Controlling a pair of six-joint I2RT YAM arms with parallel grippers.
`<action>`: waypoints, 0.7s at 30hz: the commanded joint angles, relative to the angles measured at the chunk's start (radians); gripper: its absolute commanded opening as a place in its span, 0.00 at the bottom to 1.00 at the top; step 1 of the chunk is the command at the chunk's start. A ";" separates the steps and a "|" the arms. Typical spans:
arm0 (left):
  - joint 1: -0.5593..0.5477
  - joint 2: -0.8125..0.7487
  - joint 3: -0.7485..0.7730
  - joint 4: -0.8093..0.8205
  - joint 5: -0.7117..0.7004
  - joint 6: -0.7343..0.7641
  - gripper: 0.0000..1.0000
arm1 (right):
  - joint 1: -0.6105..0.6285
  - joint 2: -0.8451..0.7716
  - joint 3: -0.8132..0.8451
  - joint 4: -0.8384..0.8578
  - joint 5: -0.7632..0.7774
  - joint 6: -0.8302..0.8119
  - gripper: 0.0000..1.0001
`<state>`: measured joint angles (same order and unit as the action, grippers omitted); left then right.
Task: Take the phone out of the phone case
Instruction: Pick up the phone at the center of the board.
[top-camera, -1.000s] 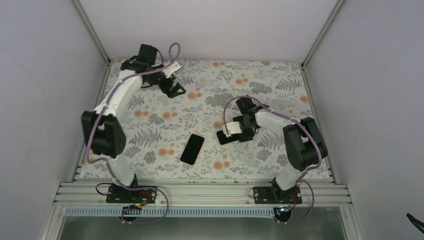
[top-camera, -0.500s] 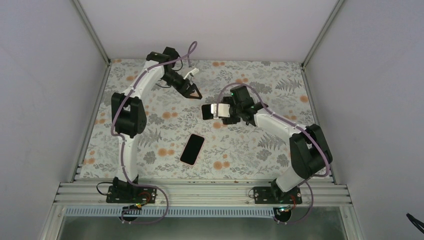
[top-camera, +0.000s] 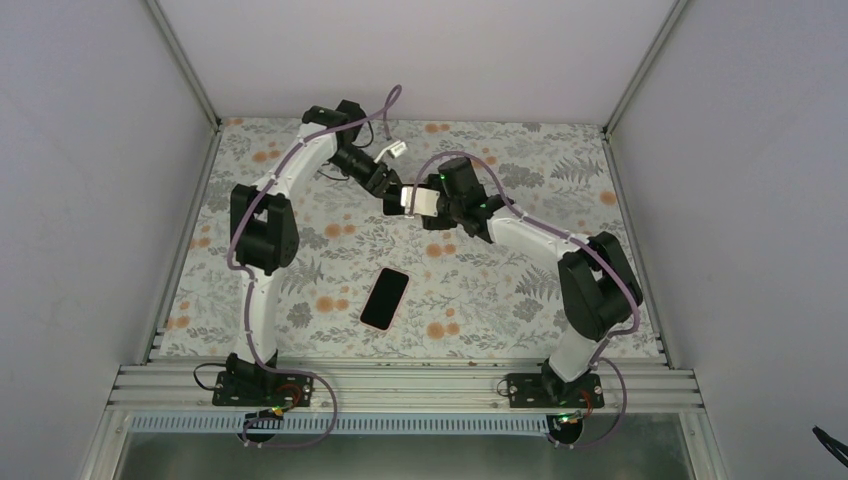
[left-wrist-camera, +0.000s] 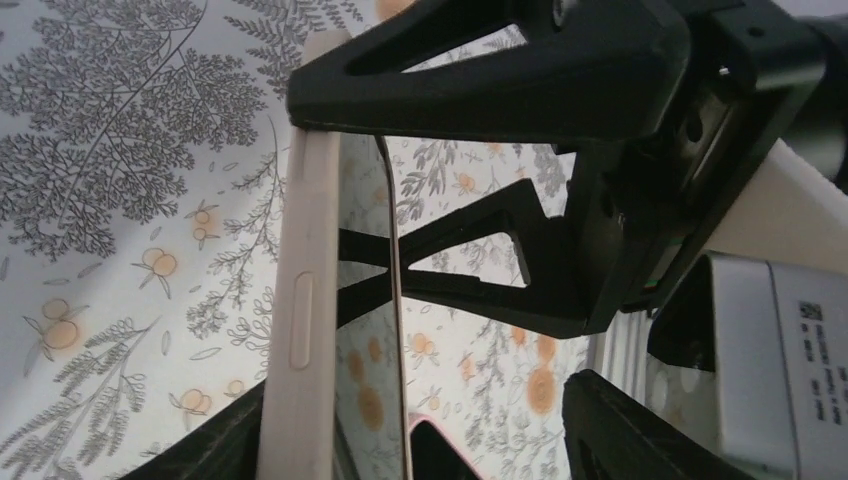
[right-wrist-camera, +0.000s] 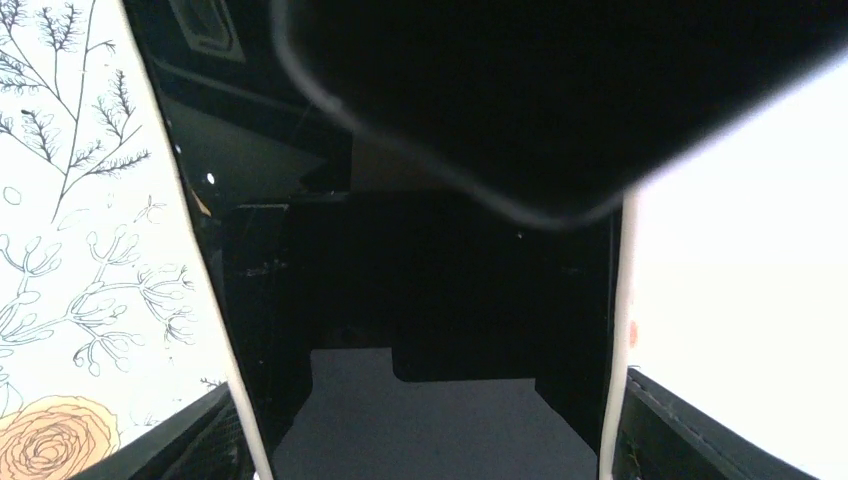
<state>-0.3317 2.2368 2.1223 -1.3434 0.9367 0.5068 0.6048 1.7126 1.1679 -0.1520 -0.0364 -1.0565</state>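
Lower centre of the top view: spare handset (top-camera: 385, 298), dark face, pink rim, flat on the counter (top-camera: 560, 160); cased or bare, cannot tell. Farther up, centre: right tool (top-camera: 407, 198) grips the case (left-wrist-camera: 300, 300) across its width, on edge above the counter. Left tool (left-wrist-camera: 420, 448) is wide, fingers either side of the case end, no clamp yet. The glossy face beside the beige case wall mirrors the floral print, so the phone (left-wrist-camera: 370, 400) is probably seated inside. Judgement: extraction not started; left to do: pinch, peel case off, free phone. Writing: label (left-wrist-camera: 810, 400), lower right of the left wrist view, print too small to read. No brand visible on the case.
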 joint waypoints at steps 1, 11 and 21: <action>-0.011 0.006 -0.001 -0.014 0.064 0.015 0.63 | 0.016 0.007 0.055 0.102 0.048 0.059 0.61; -0.013 -0.003 -0.016 -0.014 0.088 0.034 0.26 | 0.017 -0.021 0.055 0.088 0.052 0.070 0.61; -0.029 -0.102 -0.054 -0.016 -0.031 0.153 0.02 | -0.061 -0.037 0.179 -0.305 -0.285 0.077 1.00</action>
<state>-0.3241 2.2395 2.1006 -1.3346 0.9272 0.5247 0.6106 1.7119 1.2121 -0.1993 -0.0307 -0.9943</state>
